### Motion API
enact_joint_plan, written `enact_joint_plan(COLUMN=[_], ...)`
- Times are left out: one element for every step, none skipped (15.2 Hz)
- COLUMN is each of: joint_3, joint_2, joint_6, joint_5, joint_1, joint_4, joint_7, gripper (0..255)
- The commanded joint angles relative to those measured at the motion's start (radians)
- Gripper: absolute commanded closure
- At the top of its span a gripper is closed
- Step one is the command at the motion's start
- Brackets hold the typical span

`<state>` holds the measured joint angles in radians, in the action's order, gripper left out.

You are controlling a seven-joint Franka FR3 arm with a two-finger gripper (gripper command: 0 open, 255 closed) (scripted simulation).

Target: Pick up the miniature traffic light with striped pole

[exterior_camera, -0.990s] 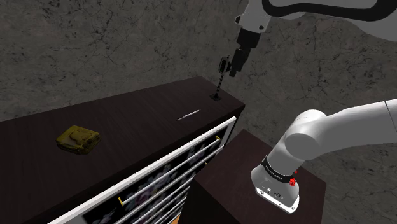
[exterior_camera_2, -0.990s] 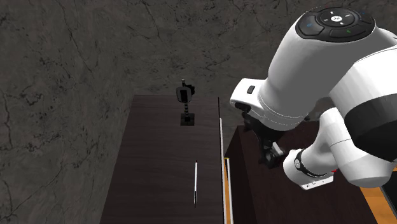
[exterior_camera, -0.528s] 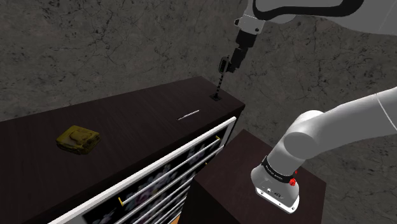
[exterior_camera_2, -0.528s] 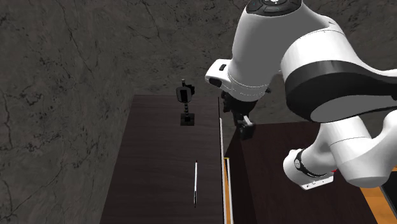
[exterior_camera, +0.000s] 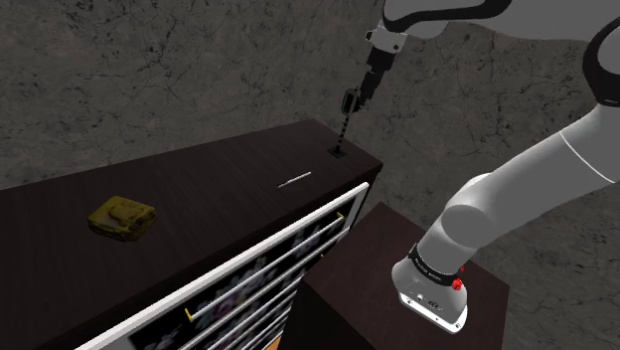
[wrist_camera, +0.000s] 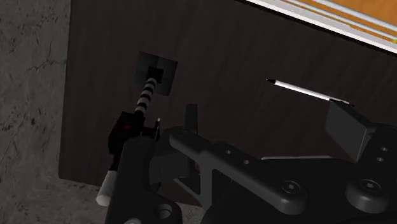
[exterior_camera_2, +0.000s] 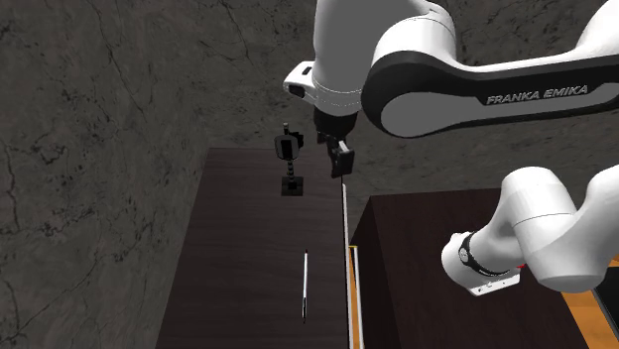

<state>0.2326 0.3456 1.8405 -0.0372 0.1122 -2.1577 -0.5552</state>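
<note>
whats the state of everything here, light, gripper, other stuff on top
light, standing upright on its base, not held
gripper, open, in the air beside the light's head, not touching it
white stick, lying flat on the dark top
yellow pad, lying flat on the dark top, far from the light
drawer, seems shut, orange floor showing

Open tabletop (exterior_camera_2: 248, 258) around traffic light (exterior_camera_2: 289, 151)
</note>
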Motion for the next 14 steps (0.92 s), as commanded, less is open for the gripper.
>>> enact_joint_plan(joint_3=[0.031,0.045,0.059,0.073,0.087,0.099,0.111,0.116,0.116,0.116,0.117,0.117,0.117,0.118], joint_2=[-0.056,-0.087,-0.119,-0.151,-0.185,-0.218,-0.253,-0.271,-0.272,-0.274,-0.275,-0.277,-0.279,-0.282], joint_6=[0.013,0.020,0.026,0.032,0.036,0.039,0.041,0.042,0.055,0.068,0.081,0.095,0.108,0.121], joint_5=[0.004,0.009,0.015,0.023,0.033,0.043,0.055,0.062,0.062,0.063,0.064,0.064,0.065,0.066], joint_1=[0.008,0.012,0.016,0.020,0.024,0.029,0.034,0.038,0.039,0.039,0.039,0.039,0.039,0.039], joint_4=[0.048,0.074,0.101,0.130,0.159,0.191,0.223,0.241,0.228,0.216,0.205,0.193,0.182,0.171], joint_7=[-0.046,-0.069,-0.092,-0.115,-0.138,-0.161,-0.184,-0.197,-0.197,-0.198,-0.199,-0.200,-0.202,-0.203], gripper=[0,0,0,0,0,0,0,0,0,0,0,0,0,0])
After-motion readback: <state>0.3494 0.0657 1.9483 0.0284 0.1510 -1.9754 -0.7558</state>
